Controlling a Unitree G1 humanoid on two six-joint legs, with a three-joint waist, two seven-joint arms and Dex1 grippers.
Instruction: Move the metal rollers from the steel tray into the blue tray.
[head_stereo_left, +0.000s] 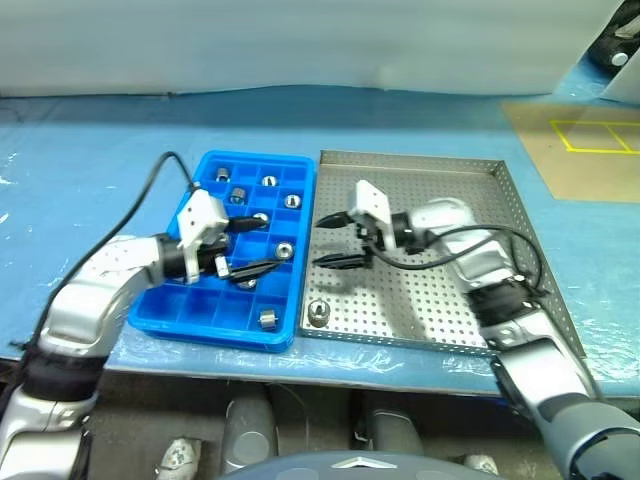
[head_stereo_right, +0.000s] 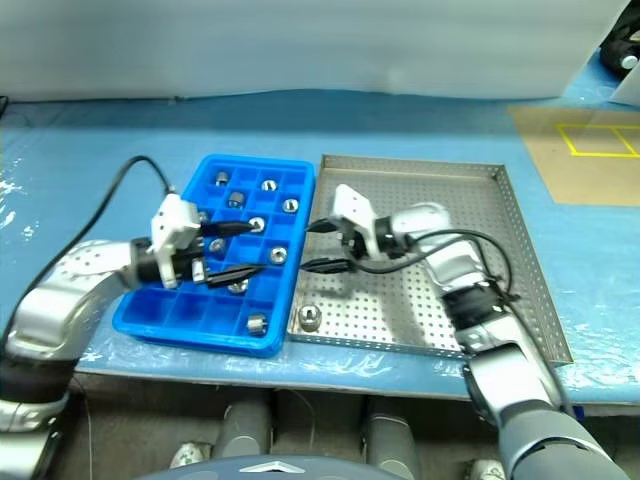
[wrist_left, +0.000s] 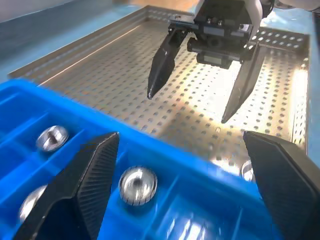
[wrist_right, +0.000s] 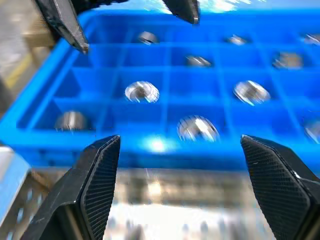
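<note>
The blue tray (head_stereo_left: 180, 305) lies on the left and holds several metal rollers, one of them a roller (head_stereo_left: 284, 250) near its right wall. Touching its right side is the steel tray (head_stereo_left: 450, 190), with one roller (head_stereo_left: 318, 313) in its near left corner. My left gripper (head_stereo_left: 262, 245) hovers open and empty over the middle of the blue tray, pointing right. My right gripper (head_stereo_left: 322, 241) is open and empty over the steel tray's left edge, pointing left at the other. The left wrist view shows the right gripper (wrist_left: 187, 107) facing it. The right wrist view looks across rollers (wrist_right: 142, 91) in the compartments.
Both trays rest on a table under blue sheeting (head_stereo_left: 90, 150), close to its front edge. A brown board with yellow tape (head_stereo_left: 580, 140) lies at the far right. Black cables (head_stereo_left: 150, 180) loop up from each wrist.
</note>
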